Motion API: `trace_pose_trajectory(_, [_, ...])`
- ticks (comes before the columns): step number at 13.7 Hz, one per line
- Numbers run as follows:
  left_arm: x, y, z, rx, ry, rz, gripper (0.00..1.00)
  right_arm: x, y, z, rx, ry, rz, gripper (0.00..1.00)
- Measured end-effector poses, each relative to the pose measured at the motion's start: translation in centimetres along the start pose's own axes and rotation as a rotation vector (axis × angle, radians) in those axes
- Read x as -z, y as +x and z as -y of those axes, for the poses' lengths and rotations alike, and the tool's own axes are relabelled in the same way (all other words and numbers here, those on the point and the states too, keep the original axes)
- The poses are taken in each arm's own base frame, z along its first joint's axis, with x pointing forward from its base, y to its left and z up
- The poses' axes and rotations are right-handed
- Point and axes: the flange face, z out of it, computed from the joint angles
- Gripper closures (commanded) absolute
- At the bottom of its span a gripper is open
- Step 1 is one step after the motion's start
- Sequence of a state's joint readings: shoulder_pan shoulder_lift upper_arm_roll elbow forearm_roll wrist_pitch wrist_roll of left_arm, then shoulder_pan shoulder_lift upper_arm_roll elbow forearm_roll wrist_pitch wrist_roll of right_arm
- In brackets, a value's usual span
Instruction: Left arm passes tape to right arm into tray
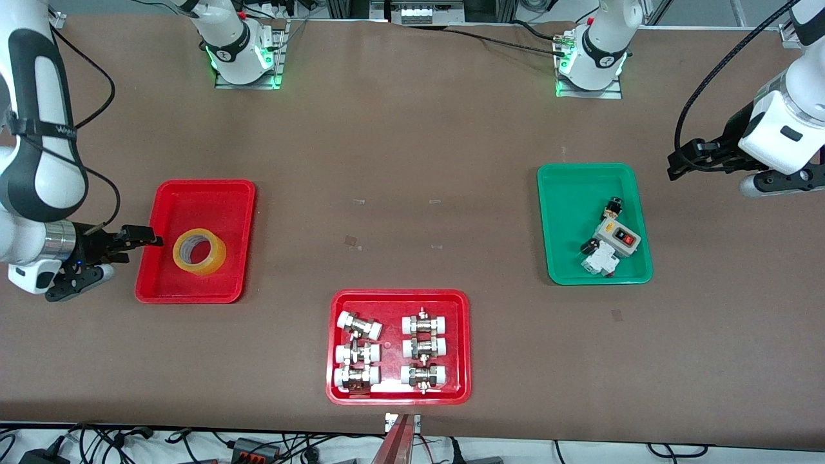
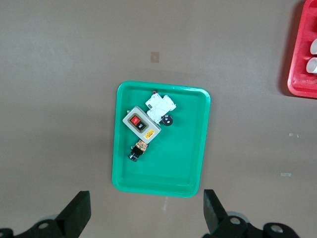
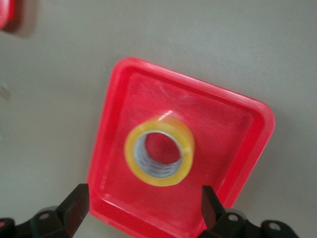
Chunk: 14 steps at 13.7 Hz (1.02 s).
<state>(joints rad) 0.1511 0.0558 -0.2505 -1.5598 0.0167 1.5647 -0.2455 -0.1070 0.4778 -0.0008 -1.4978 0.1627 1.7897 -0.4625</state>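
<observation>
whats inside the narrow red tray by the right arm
Only the yellow tape roll, lying flat on the tray floor. Red floor shows through its core; the ring covers the strip of floor beneath it.

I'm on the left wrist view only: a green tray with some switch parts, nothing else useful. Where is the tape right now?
Observer: The tape lies flat in the narrow red tray at the right arm's end of the table.
Operator: Is anything gripping it?
Observer: No. The right gripper is open at that tray's rim, its fingers apart from the roll.
Operator: And my own left gripper, where does it sit from outside?
Observer: The left gripper is open and empty, up in the air over bare table beside the green tray, toward the left arm's end.
Operator: What else is on the table?
Observer: A wider red tray of pipe fittings, nearest the front camera.
</observation>
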Motion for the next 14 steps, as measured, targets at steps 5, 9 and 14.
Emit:
trace_pose_trajectory(5, [0.0, 0.0, -0.2, -0.003, 0.0, 0.0, 0.0, 6.1, 1.1, 9.4, -0.324, -0.096, 0.072, 0.0])
trace_pose_trajectory(9, [0.0, -0.1, -0.4, -0.008, 0.0, 0.0, 0.0, 10.2, 1.0, 10.2, -0.357, -0.124, 0.032, 0.0])
trace_pose_trajectory(14, [0.0, -0.1, -0.4, -0.008, 0.0, -0.001, 0.0, 15.2, 0.3, 8.8, -0.339, -0.161, -0.058, 0.0])
